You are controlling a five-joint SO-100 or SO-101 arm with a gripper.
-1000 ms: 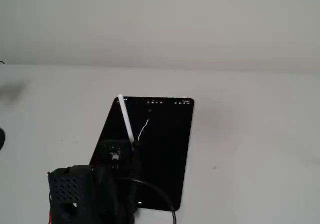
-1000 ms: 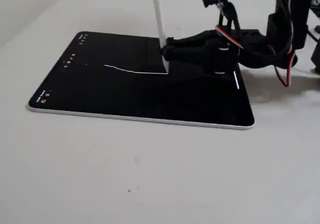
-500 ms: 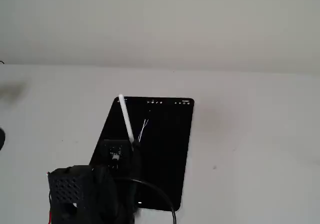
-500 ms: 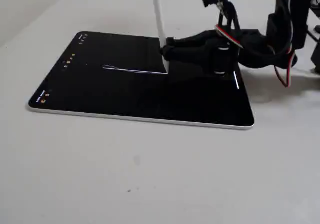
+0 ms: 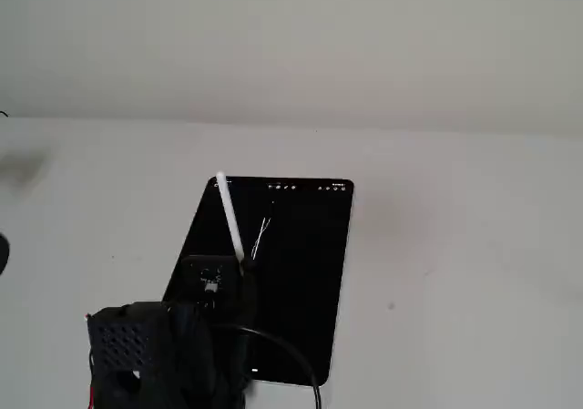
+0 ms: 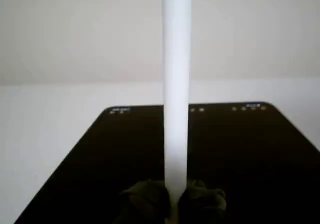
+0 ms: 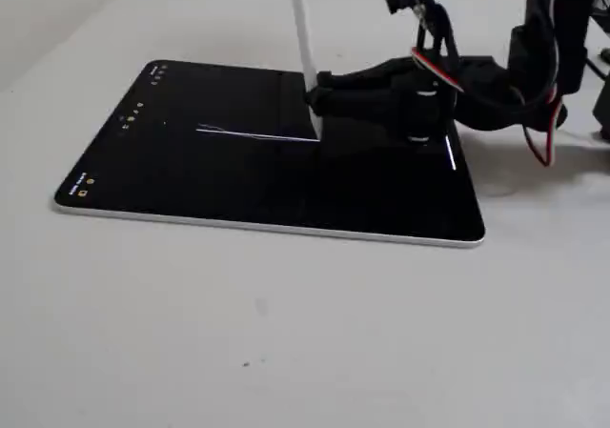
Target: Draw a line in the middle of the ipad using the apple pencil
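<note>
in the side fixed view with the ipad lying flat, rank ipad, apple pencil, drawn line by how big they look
1. ipad, by far the largest.
2 and 3. apple pencil and drawn line look similar in length; the pencil is thicker but cropped at the top edge, so unranked.

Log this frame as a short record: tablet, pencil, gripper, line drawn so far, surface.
tablet: black-screened ipad, flat on the table
pencil: white apple pencil, tilted, tip on the screen
gripper: gripper shut on the pencil's lower end
line: thin pale line across the screen's middle, ending at the pencil tip
surface: white table
</note>
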